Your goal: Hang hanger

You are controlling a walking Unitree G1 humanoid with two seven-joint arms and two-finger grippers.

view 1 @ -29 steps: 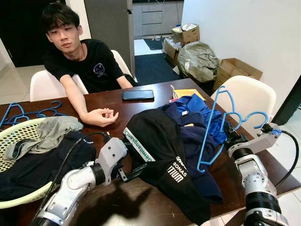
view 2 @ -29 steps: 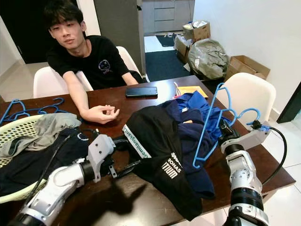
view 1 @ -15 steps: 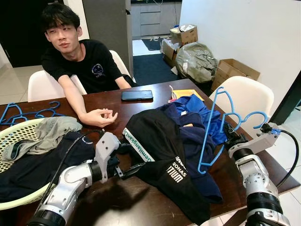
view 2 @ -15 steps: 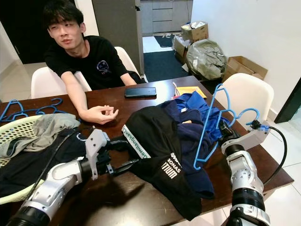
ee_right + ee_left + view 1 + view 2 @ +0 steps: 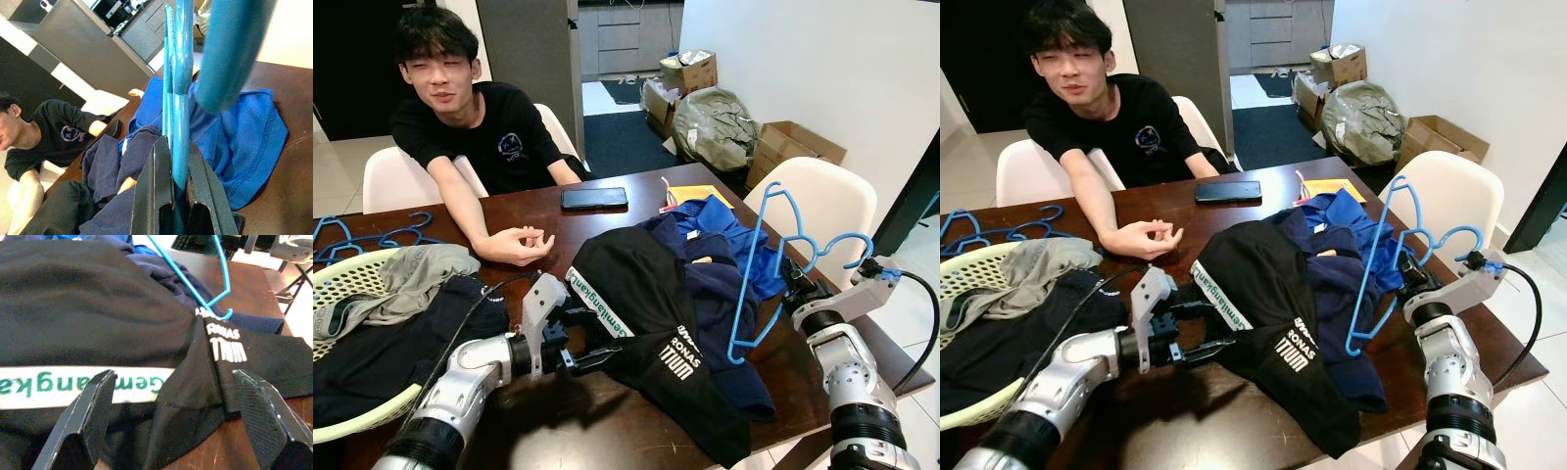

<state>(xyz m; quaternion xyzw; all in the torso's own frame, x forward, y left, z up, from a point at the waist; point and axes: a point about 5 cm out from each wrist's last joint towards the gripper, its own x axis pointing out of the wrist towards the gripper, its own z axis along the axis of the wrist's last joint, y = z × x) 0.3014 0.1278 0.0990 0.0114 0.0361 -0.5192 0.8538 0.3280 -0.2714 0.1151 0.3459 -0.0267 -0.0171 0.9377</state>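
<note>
Currently right gripper [image 5: 795, 286] is clamping the blue hanger [image 5: 766, 274]; left gripper [image 5: 173, 418] is gaping wide at the black shirt [image 5: 636, 313]. Risk: hanger tip is snagging fabric, twisting out.

**Around the dark wooden table**

A person [image 5: 475, 127] in a black T-shirt sits at the far side of the table [image 5: 607, 421], one forearm resting on the wood, on a white chair [image 5: 396, 176]. A black phone [image 5: 594, 198] lies flat near them, and a yellow paper [image 5: 700, 192] sits further right. A second white chair [image 5: 818, 206] stands at the table's right edge. On the left, a pale basket [image 5: 352, 416] holds a grey garment [image 5: 406, 279] and dark clothing. Behind, on the floor, are cardboard boxes [image 5: 803, 147] and a grey bag [image 5: 720, 127]; another box [image 5: 690, 70] stands further back.
</note>
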